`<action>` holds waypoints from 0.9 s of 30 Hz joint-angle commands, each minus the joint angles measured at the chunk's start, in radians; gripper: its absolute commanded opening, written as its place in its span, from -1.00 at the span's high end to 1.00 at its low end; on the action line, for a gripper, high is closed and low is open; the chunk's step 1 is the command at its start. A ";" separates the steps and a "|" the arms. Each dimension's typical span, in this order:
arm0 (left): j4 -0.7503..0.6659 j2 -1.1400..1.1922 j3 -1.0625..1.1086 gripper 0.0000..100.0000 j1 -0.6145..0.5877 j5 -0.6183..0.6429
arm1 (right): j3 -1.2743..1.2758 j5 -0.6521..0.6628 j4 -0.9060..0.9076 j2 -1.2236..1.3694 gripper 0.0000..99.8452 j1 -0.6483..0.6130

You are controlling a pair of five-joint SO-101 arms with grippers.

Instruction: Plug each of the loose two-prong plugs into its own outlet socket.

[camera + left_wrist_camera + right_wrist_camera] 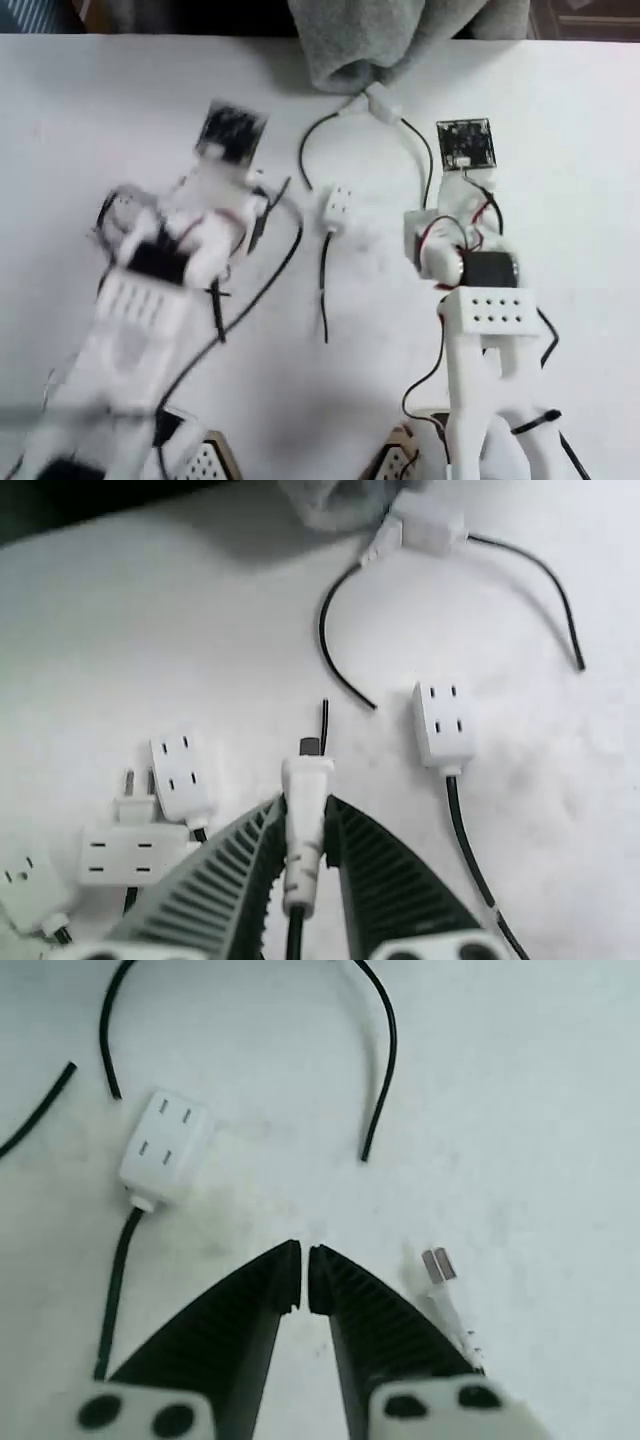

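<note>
Left pincer (305,808) clamped on a white two-prong plug (304,780), prongs pointing ahead, over the bench (150,630). One outlet socket (443,723) lies off to one side, slots showing. Another socket (180,773) sits nearer, beside an adapter block (118,852). Right pincer (304,1265) tips together, holding nothing, with a second loose plug (438,1265) just beside it. Risk: sockets lie unheld, so a push would likely slide one away. The plug may also pivot in the grip and miss the slots.
</note>
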 commanded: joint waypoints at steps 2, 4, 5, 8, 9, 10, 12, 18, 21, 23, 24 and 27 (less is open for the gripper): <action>0.209 0.257 -0.351 0.95 -0.012 0.000 | 0.035 -0.074 -0.163 -0.008 0.64 -0.099; 0.287 0.331 -0.462 0.95 -0.010 -0.025 | 0.068 -0.077 -0.229 -0.007 0.54 -0.147; 0.325 0.369 -0.517 0.95 -0.004 -0.055 | 0.092 -0.095 -0.262 -0.007 0.53 -0.162; 0.423 0.493 -0.700 0.95 0.010 -0.121 | 0.170 -0.153 -0.337 -0.007 0.53 -0.140; 0.454 0.539 -0.763 0.95 0.018 -0.155 | 0.192 -0.169 -0.354 -0.007 0.53 -0.105; 0.488 0.591 -0.830 0.95 0.019 -0.189 | 0.215 -0.183 -0.372 -0.007 0.53 -0.062; 0.560 0.702 -0.977 0.95 0.030 -0.222 | 0.264 -0.222 -0.426 -0.007 0.53 0.024; 0.789 1.104 -1.485 0.95 0.056 -0.115 | 0.359 -0.285 -0.559 -0.007 0.53 0.188; 0.848 1.293 -1.725 0.95 0.070 -0.020 | 0.381 -0.285 -0.591 -0.007 0.53 0.191; 0.850 1.389 -1.837 0.95 0.065 0.057 | 0.397 -0.285 -0.618 -0.007 0.53 0.191; 0.850 1.422 -1.875 0.95 0.061 0.091 | 0.404 -0.282 -0.628 -0.007 0.53 0.189; 0.850 1.465 -1.913 0.95 0.048 0.117 | 0.413 -0.278 -0.647 -0.008 0.53 0.188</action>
